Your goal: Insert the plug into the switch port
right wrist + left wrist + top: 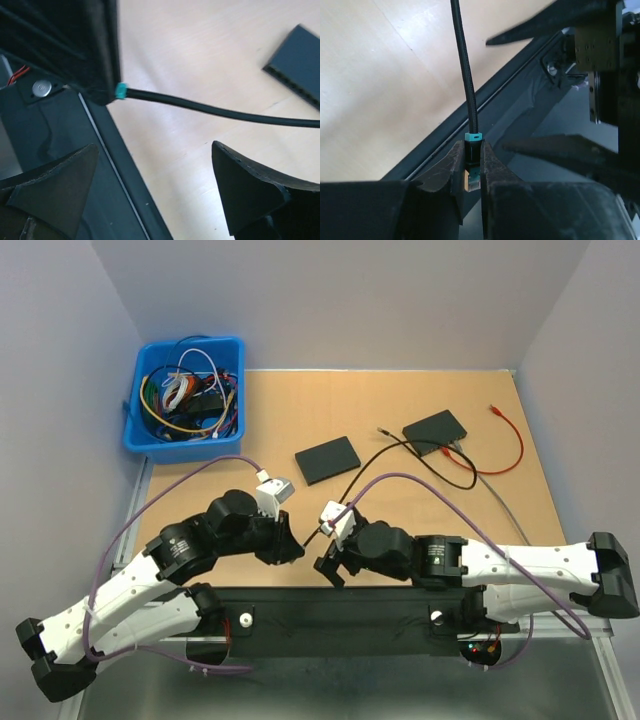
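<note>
My left gripper is shut on the plug, a clear connector with a teal collar on a black cable. In the top view the left gripper holds it well above the table's near edge. The cable runs back past the nearer black switch toward a second black switch. My right gripper is open and empty, just right of the left one. In the right wrist view its jaws stand wide apart below the cable. The switch's ports are visible.
A blue bin full of cables stands at the back left. A red cable and a grey cable lie at the right. The black mounting rail runs along the near edge. A switch corner shows in the right wrist view.
</note>
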